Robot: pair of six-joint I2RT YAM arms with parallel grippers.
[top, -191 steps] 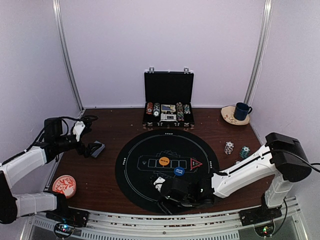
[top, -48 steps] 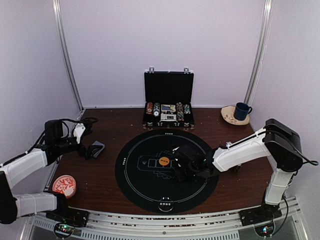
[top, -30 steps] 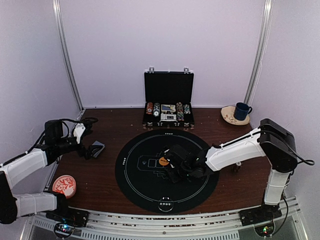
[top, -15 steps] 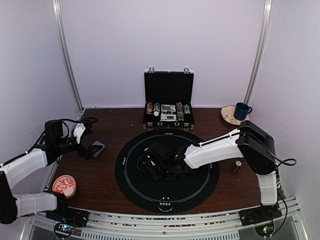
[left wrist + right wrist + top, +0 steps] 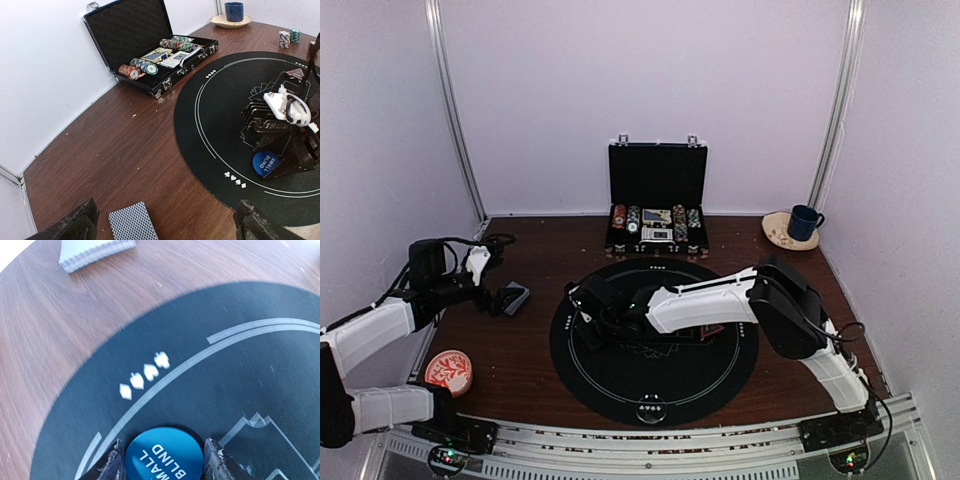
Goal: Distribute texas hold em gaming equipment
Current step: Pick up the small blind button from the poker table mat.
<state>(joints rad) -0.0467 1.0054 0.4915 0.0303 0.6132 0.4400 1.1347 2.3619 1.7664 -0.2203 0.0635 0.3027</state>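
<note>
My right gripper is shut on the blue "small blind" button disc, held low over the left side of the black round mat, beside the white ring and suit marks. From above, the right gripper reaches across the mat. The left wrist view shows the disc tilted between its fingers. My left gripper is open and hangs over the grey-blue-backed card deck, which lies on the wood left of the mat. A dark button disc sits at the mat's near edge. The red triangle marker lies on the mat.
The open black briefcase with chip rows stands behind the mat. A blue cup on a saucer is at the back right. A red-and-white dish sits at the near left. Three small chip stacks stand right of the mat.
My right arm has gone from the mat's near edge to its middle, picked up the blue disc there and carried it to the left side. The left arm and the deck have not moved.
</note>
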